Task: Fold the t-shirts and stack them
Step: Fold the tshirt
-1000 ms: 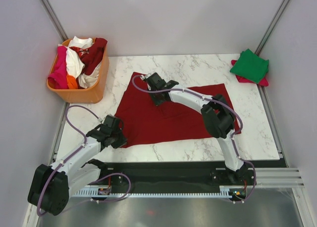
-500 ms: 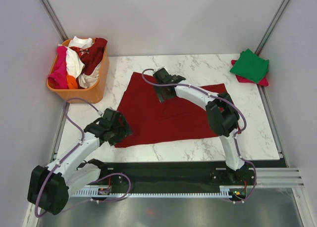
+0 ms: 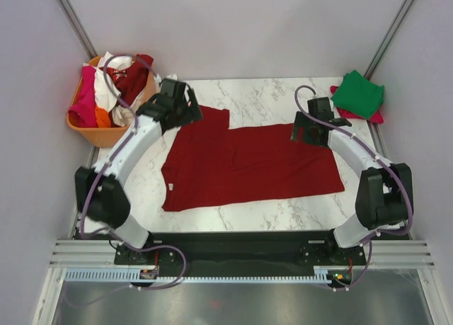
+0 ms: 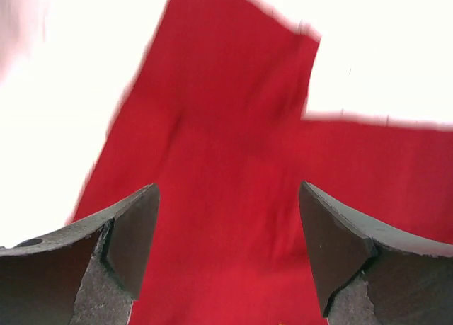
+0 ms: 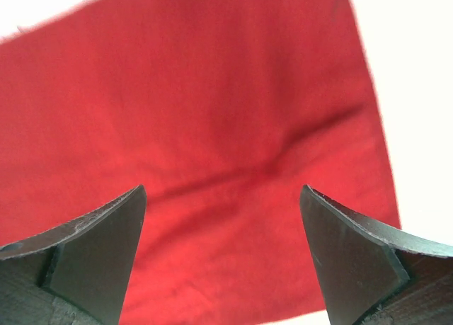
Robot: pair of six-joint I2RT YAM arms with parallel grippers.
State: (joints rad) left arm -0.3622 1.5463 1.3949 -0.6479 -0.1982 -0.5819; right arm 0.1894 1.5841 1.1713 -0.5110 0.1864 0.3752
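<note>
A dark red t-shirt (image 3: pixel 248 162) lies flat on the marble table (image 3: pixel 276 95), one sleeve sticking out at its far left corner. My left gripper (image 3: pixel 190 112) hangs over that sleeve, open and holding nothing; in the left wrist view the gripper (image 4: pixel 228 247) has red cloth (image 4: pixel 226 127) beneath it. My right gripper (image 3: pixel 306 132) is open over the shirt's far right corner; its wrist view shows the gripper (image 5: pixel 223 254) above the cloth (image 5: pixel 212 105). A folded green t-shirt (image 3: pixel 357 93) rests on a pink-red one (image 3: pixel 375 117) at the far right.
An orange plastic basket (image 3: pixel 113 135) stands at the far left, just behind my left arm, holding crumpled white (image 3: pixel 106 88), dark red (image 3: pixel 134 81), pink (image 3: pixel 83 98) and orange (image 3: pixel 102 117) shirts. Grey walls close in the table on three sides.
Both grippers have opened. The left arm swung from the shirt's near left corner to its far left sleeve. The right arm moved from the shirt's far middle to its far right corner.
</note>
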